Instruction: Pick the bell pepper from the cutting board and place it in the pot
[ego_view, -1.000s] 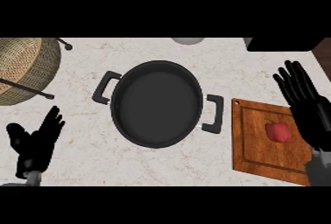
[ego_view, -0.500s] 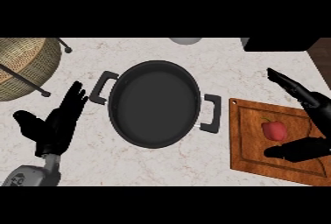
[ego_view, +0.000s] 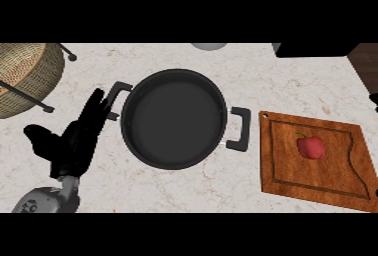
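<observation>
Left hand up beside the black round metal pot, fingers straight and relaxed, tips now near its left handle. The small red bell pepper sits ungrasped on the brown wooden cutting board. The right hand has almost left view, so the pick looks stalled. A woven wicker basket is cut off far left.
</observation>
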